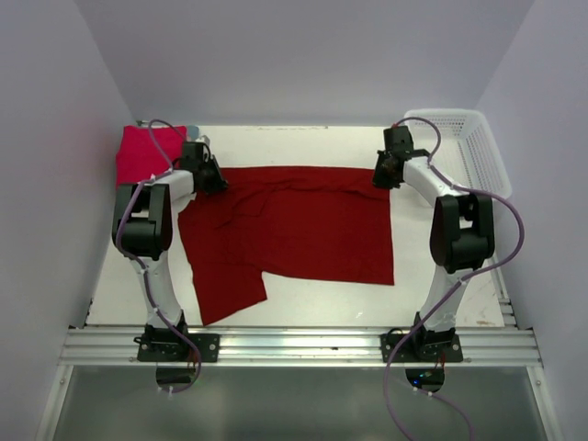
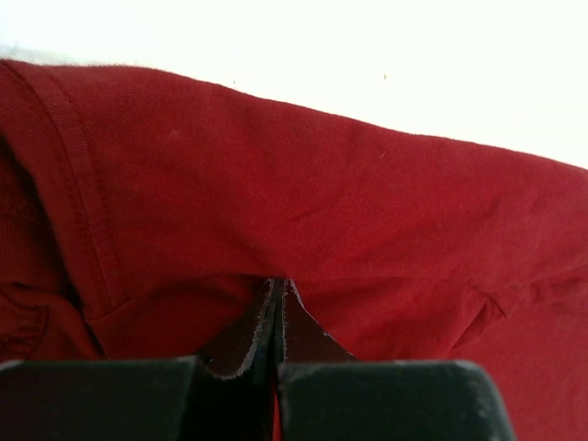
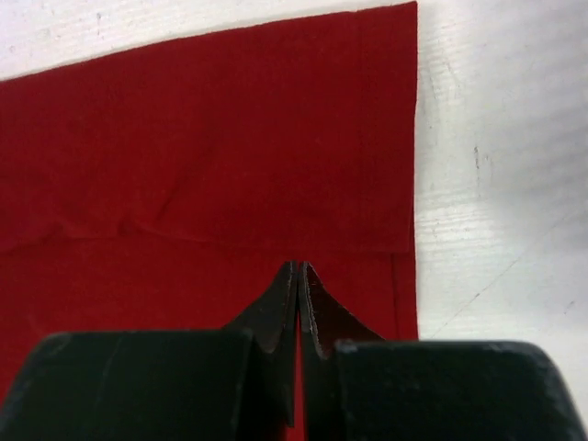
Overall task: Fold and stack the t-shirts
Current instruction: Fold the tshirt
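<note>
**A:** Where does the dark crimson soft-cloth t-shirt lie?

**B:** It is spread across our white counter, mostly flat, with one flap reaching toward the near left. The brighter pinkish-red folded t-shirt sits at the far left corner. The white plastic mesh basket stands at the far right.

**A:** And our end effectors?

**B:** Our left end effector is pinched narrow on the crimson shirt's far left edge, beside a stitched seam. Our right end effector is closed and empty above the far right corner, by the hem. In the right wrist view the cloth lies flat beneath the tips.

**A:** So we judge a fold toward the near edge comes next?

**B:** We think so. We should raise both corners level, only enough to clear the cloth beneath. Then we draw them toward us together, holding the edge taut so no wrinkle gets trapped. We lay it square on the near hem before releasing. A thin pinch could slip, so we go slowly.
</note>
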Motion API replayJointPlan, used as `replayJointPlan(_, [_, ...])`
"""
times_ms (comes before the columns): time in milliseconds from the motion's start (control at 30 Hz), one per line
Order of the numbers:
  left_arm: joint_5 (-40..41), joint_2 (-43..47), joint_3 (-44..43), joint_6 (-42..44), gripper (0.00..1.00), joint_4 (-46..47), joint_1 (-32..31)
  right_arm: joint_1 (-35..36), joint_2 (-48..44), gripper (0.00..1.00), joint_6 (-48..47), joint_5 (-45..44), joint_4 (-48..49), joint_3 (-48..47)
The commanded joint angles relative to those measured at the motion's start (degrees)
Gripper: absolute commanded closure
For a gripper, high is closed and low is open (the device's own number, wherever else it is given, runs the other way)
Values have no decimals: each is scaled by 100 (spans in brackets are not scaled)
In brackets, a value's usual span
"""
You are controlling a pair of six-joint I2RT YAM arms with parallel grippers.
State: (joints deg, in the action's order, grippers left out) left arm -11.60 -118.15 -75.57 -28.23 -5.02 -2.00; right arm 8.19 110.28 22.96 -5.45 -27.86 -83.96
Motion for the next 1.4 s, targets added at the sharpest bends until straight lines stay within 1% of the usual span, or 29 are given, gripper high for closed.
replayJointPlan(0, [-80,266,174,160,100,-421,42,-36,44,100,16,361,123,-128])
replayJointPlan(233, [-124,117,95,177,100,-500,42,-36,985,100,7,168,-299,-1050])
replayJointPlan(300, [-89,108,95,195,100,-500,42,-36,1127,100,7,-42,-422,-1279])
replayJointPlan(400, [-89,99,51,186,100,-492,51,-36,1373,100,7,-341,-588,-1552])
replayJointPlan(667, [-89,-33,-63,177,100,-527,59,-54,1900,100,59,-799,-835,-1895])
replayJointPlan(767, [-106,-121,-72,116,100,-466,68,-124,2172,100,16,-992,-967,-2159])
replayJointPlan(800, [-167,-147,-72,64,100,-404,68,-142,2339,100,15,-1054,-1089,-2386])
replayJointPlan(1033, [-247,-577,-361,-34,100,-298,77,-458,3051,100,7,-888,-1433,-3380])
replayJointPlan(1133, [-334,-744,-546,-77,100,-237,77,-476,3000,100,7,-695,-1311,-3452])
replayJointPlan(1167, [-369,-771,-573,-86,100,-158,77,-476,2930,100,-11,-650,-1136,-3390])
replayJointPlan(1300, [-466,-876,-853,-60,100,-96,77,-476,2377,100,-90,-588,-652,-2785])
replayJointPlan(1367, [-484,-938,-977,-42,100,-131,77,-476,2131,100,-195,-641,-555,-2696])
